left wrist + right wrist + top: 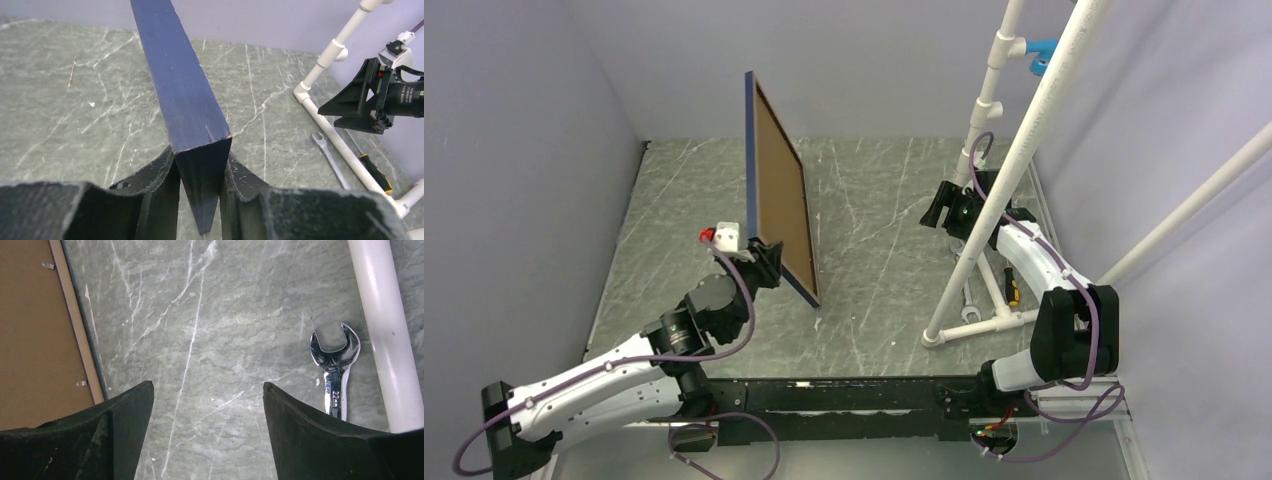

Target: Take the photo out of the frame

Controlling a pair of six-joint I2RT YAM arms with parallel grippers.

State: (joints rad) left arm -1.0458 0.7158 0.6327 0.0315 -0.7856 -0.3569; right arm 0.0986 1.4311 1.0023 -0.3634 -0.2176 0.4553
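The frame (pixel 750 150) stands upright on its edge above the table, its navy rim towards the left and its brown back (pixel 784 190) facing right. My left gripper (pixel 759 258) is shut on its near lower corner. In the left wrist view the navy edge of the frame (pixel 180 80) runs away from the left gripper (pixel 200 155), pinched between both fingers. The photo's brown back (pixel 35 330) fills the frame (pixel 75 320), held by small clips; its printed side is hidden. My right gripper (pixel 944 205) hovers open to the right of the frame, and in its own view the right gripper (pixel 207 390) has only table between its fingers.
A white pipe stand (pixel 1014 170) rises at the right, its base tube (pixel 385 330) lying on the table. A wrench (pixel 334 375) and a screwdriver (pixel 372 170) lie beside that tube. Grey walls close in the marbled table (pixel 874 200) on three sides.
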